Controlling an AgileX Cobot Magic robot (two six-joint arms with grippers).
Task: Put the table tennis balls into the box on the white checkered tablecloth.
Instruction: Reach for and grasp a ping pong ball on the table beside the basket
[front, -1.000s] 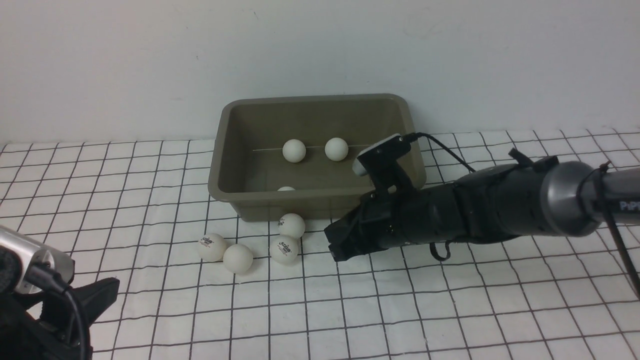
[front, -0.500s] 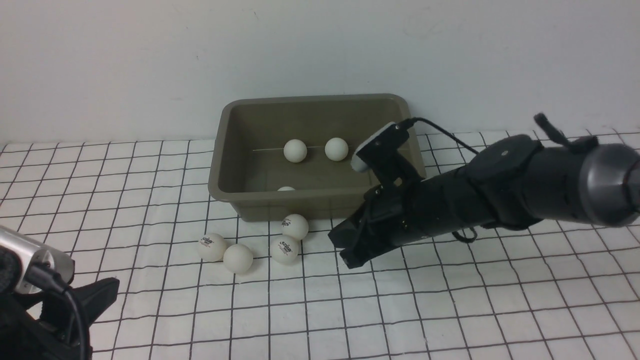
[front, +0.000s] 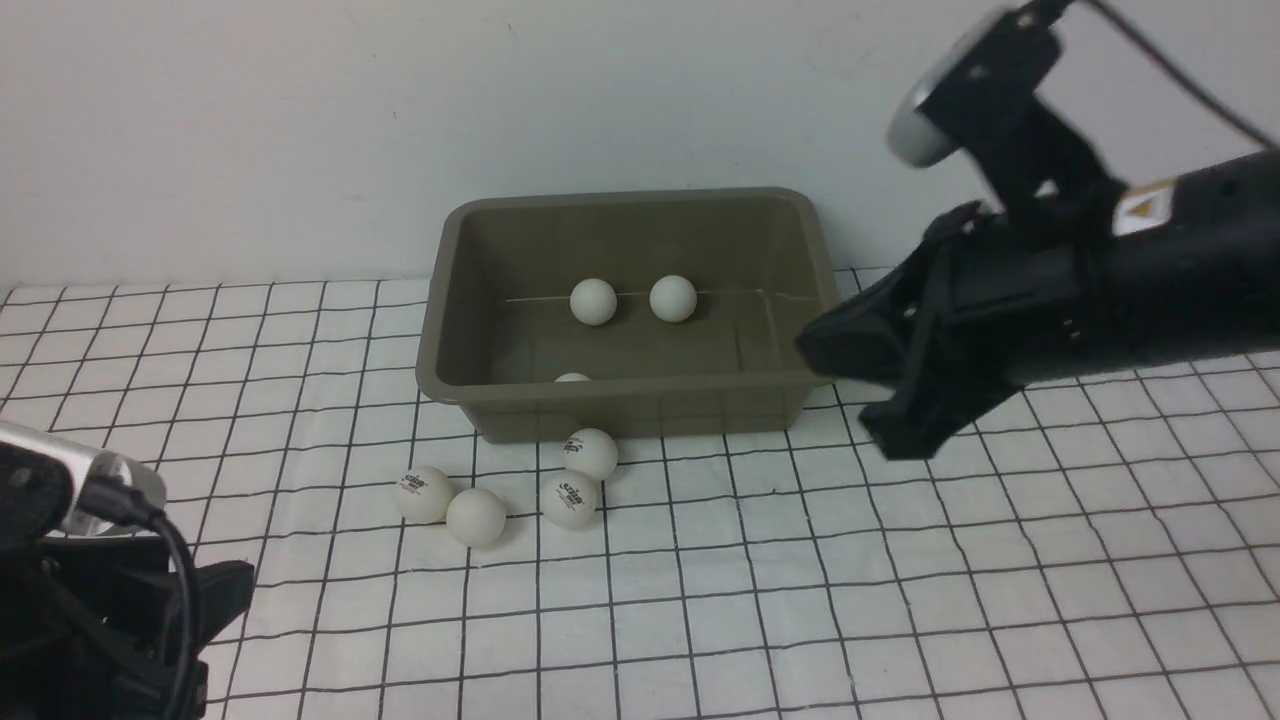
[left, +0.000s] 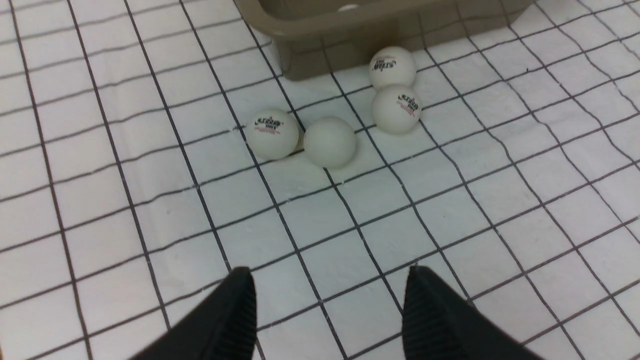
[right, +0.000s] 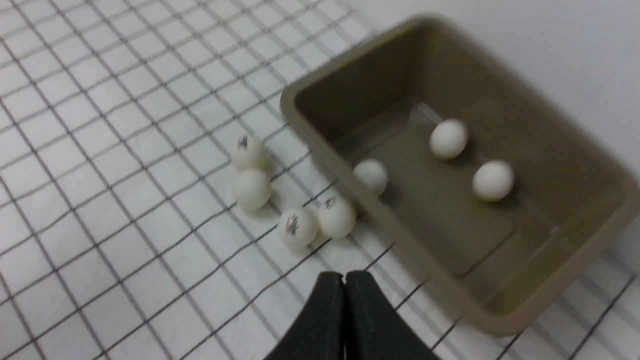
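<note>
And here is the right hand (right: 344, 276), held up off the cloth by the right end of the box (front: 640, 412), its jaws pressed flat together and gripping nothing. At the near left corner the left hand (left: 328, 272) hovers well above the cloth, jaws spread wide and empty, only checked cloth showing between its fingers (left: 230, 315).

The olive-brown box stands on the white checkered tablecloth (front: 900, 600), back near the pale wall (front: 300, 120). Count the table tennis balls: three are in! The back-left ball (front: 594, 301) and back-right ball (front: 673, 298) lie side by side, close but apart, towards the far side of the box floor. A tucked ball (front: 572, 378) hugs the near wall, just its top peeping over the rim in the front view.

Four are out on the cloth in front of the box. A stamped ball (front: 424, 493) and a plain ball (front: 476, 516) sit just beside each other on the left. To their right a second stamped ball (front: 570, 499) touches a third stamped ball (front: 591, 453), which lies just beside the box's near wall. Both hands are well apart from every ball.
</note>
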